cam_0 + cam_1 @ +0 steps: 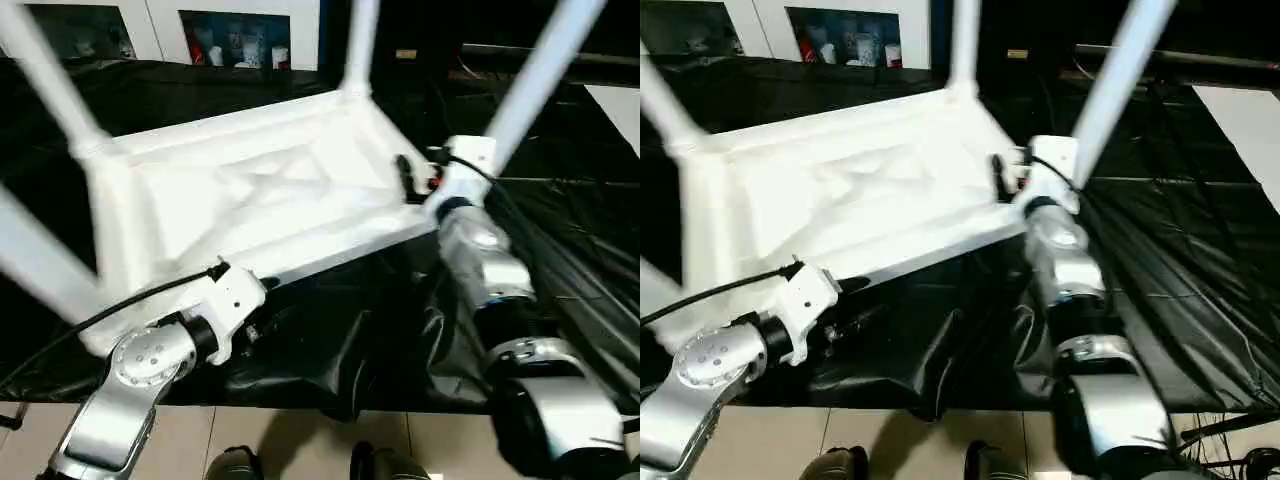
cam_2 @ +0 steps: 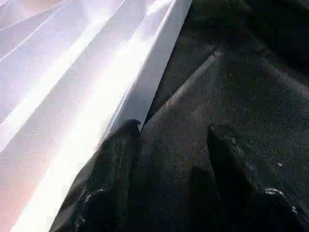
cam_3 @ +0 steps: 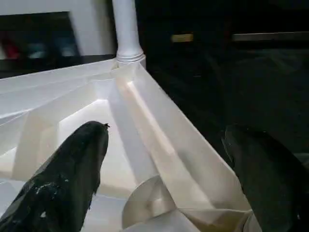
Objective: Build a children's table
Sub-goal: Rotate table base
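The children's table (image 1: 270, 190) lies upside down on black plastic sheeting (image 1: 560, 230), ribbed underside up, with four legs standing out of its corner sockets; each leg is cut off by the frame edge, and the leg (image 1: 535, 75) nearest the right gripper (image 1: 412, 180) rises just beyond its wrist. That gripper sits at the table's right-hand edge; in the right wrist view its two black fingers (image 3: 72, 179) stand wide apart, one over the ribbed inside, the other outside the rim, the side wall between them with no contact visible; the far corner leg (image 3: 126, 31) stands ahead of it. The left gripper (image 2: 169, 169) is at the table's near long edge, mostly hidden behind its own white wrist housing; its fingers are partly parted over the dark sheeting, one fingertip (image 2: 126, 140) right at the rim's lower edge; contact is hard to judge. A white glass-door cabinet (image 1: 230, 35) stands far beyond both grippers, its contents blurred.
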Robot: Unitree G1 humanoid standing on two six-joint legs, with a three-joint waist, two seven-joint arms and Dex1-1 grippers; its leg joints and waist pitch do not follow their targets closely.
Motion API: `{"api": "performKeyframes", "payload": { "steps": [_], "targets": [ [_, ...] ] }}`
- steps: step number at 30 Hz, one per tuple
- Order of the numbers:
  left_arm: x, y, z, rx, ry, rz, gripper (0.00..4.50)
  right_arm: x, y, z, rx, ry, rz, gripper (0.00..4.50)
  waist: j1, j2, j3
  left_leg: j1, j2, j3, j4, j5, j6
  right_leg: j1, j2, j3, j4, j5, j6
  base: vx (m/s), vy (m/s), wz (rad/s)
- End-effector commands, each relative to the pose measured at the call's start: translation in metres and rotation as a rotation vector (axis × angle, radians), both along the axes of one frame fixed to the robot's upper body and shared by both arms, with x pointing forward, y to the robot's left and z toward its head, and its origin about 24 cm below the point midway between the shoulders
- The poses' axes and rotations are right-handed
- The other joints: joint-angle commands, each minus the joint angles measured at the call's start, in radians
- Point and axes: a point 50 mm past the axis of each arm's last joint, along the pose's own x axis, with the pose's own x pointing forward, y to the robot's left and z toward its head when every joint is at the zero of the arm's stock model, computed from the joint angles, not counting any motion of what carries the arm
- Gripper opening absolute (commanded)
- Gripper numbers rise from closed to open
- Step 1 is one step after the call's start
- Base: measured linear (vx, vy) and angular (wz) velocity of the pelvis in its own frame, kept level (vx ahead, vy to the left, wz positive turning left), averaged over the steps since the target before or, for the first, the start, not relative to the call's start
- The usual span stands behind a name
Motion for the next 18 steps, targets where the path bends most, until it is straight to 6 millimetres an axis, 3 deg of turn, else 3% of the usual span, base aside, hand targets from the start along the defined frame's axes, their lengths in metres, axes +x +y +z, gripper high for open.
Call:
{"api": "performKeyframes", "payload": {
  "steps": [1, 2, 4, 11, 15, 18],
  "targets": [
    [-0.001, 0.004, -0.003, 0.019, -0.009, 0.011, 2.62, 0.002, -0.024, 0.009, -0.001, -0.032, -0.094, 4.16, -0.01, 0.006, -0.079, 0.016, 0.004, 0.011, -0.057, -0.137, 0.062, 0.067, -0.04, 0.038, -0.045, -0.11, -0.195, 0.0, 0.0, 0.0],
    [-0.005, 0.001, -0.004, 0.003, -0.007, -0.023, 2.62, 0.002, -0.037, 0.011, -0.014, -0.038, -0.126, 4.16, -0.009, 0.006, -0.079, 0.016, 0.005, 0.011, -0.057, -0.143, 0.061, 0.067, -0.041, 0.038, -0.046, -0.12, -0.193, 0.0, 0.0, 0.0],
    [-0.007, -0.001, -0.005, -0.018, 0.0, -0.044, 2.62, 0.002, -0.044, 0.013, -0.021, -0.044, -0.145, 4.16, -0.007, 0.005, -0.079, 0.016, 0.005, 0.011, -0.055, -0.156, 0.061, 0.066, -0.041, 0.038, -0.048, -0.142, -0.191, 0.0, 0.0, 0.0],
    [-0.027, 0.007, -0.005, -0.106, 0.125, -0.202, 2.62, 0.002, -0.061, 0.018, -0.043, -0.057, -0.182, 4.16, -0.011, 0.0, -0.077, 0.012, 0.002, 0.01, -0.054, -0.163, 0.066, 0.064, -0.042, 0.038, -0.047, -0.176, -0.189, 0.0, 0.0, 0.0],
    [-0.039, 0.02, 0.0, -0.16, 0.222, -0.274, 2.62, 0.003, -0.056, 0.017, -0.051, -0.06, -0.119, 4.16, -0.018, 0.001, -0.069, 0.012, 0.003, 0.01, -0.056, -0.208, 0.056, 0.059, -0.04, 0.037, -0.052, -0.235, -0.183, 0.0, 0.0, 0.0],
    [-0.049, 0.039, 0.006, -0.182, 0.291, -0.322, 2.62, 0.001, -0.036, 0.011, -0.096, -0.056, 0.048, 4.16, -0.025, -0.002, -0.062, 0.012, 0.002, 0.009, -0.059, -0.245, 0.053, 0.055, -0.04, 0.036, -0.059, -0.298, -0.166, 0.0, 0.0, 0.0]
  ]
}}
